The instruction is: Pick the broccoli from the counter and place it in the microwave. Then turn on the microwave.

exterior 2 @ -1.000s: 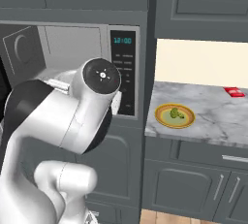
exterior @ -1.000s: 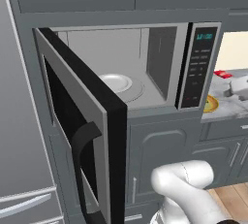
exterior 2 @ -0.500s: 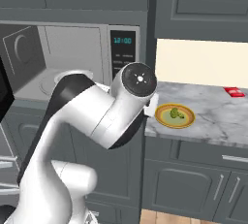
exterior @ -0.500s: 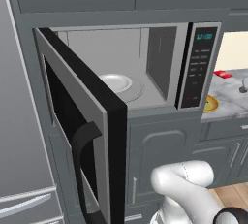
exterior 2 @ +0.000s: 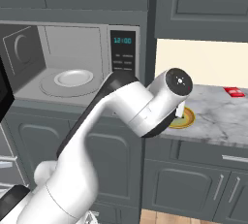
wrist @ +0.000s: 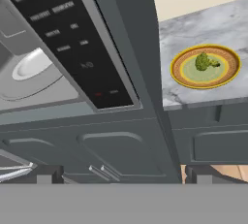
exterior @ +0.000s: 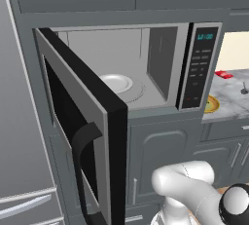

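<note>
Green broccoli (wrist: 204, 62) on yellow-orange dish (wrist: 227, 74) with pale green centre. Grey marbled counter (wrist: 193, 33) beneath dish, small red object (exterior 2: 234, 91) farther along counter. Silver-framed microwave (exterior: 160, 103) beside counter: black button panel (exterior: 200, 67), teal display (exterior 2: 122, 40), black door handle (exterior: 80, 156), white plate (exterior 2: 73, 77) inside. Dark grey cabinets (exterior: 160, 151) below microwave. White arm (exterior 2: 121, 121), dark joints.

broccoli (wrist: 205, 62) on dish (wrist: 227, 75) — beside microwave (wrist: 72, 48)

Kitchen: built-in microwave (exterior: 146, 68), grey cabinet doors (exterior 2: 193, 189), marbled counter (exterior 2: 223, 116)
</note>
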